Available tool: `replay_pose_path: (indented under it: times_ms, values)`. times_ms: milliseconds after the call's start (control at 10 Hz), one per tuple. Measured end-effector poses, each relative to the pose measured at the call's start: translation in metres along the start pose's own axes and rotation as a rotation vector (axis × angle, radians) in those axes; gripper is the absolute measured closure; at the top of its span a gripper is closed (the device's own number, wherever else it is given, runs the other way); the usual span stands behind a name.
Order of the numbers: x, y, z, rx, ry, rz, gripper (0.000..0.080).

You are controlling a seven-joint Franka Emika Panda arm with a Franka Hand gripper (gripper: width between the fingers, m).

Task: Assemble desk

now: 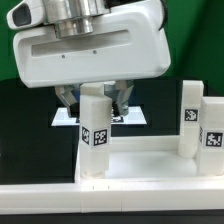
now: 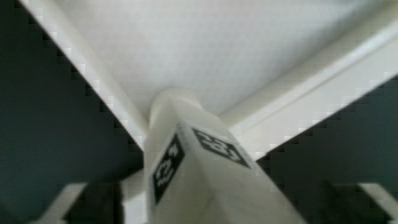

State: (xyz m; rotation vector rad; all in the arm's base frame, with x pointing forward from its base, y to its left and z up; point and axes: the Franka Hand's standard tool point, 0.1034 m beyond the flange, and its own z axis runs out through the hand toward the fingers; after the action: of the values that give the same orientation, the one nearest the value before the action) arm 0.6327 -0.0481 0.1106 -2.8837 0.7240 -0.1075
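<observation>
The white desk tabletop (image 1: 150, 165) lies across the front, rim up. A square white leg (image 1: 95, 135) with black-and-white tags stands upright in its corner socket at the exterior view's left. Two more tagged legs (image 1: 190, 115) (image 1: 212, 125) stand at the exterior view's right. My gripper (image 1: 95, 98) hangs over the left leg, its fingers (image 1: 122, 98) on either side of the leg's top with a gap on each side, open. In the wrist view the leg (image 2: 205, 160) runs down to the tabletop corner (image 2: 196, 50), between the gripper's (image 2: 217, 212) fingers (image 2: 63, 205).
The marker board (image 1: 135, 118) lies flat on the black table behind the leg, partly hidden by it. The white arm body (image 1: 90, 45) fills the top of the exterior view.
</observation>
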Motion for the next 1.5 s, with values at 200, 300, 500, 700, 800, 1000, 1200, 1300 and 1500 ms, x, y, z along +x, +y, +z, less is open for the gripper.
replay_pose_path:
  times_ms: [200,300,500,700,800,1000,1200,1300,1500]
  values:
    - [0.0,0.002,0.001,-0.004,0.0,-0.096,0.0177]
    - [0.001,0.003,0.001,-0.005,0.0,-0.152,0.0155]
    - [0.005,0.003,-0.004,-0.035,-0.011,-0.502,0.0151]
    - [0.002,-0.006,-0.004,-0.064,-0.046,-0.71,0.015]
    - [0.003,-0.004,-0.004,-0.062,-0.044,-0.688,0.023]
    - [0.003,-0.003,-0.004,-0.064,-0.043,-0.655,0.0367]
    - [0.007,0.001,-0.004,-0.073,-0.027,-0.452,0.05]
    - [0.01,0.0,-0.004,-0.079,-0.004,-0.337,0.05]
    - [0.01,0.002,-0.005,-0.086,0.015,0.103,0.05]
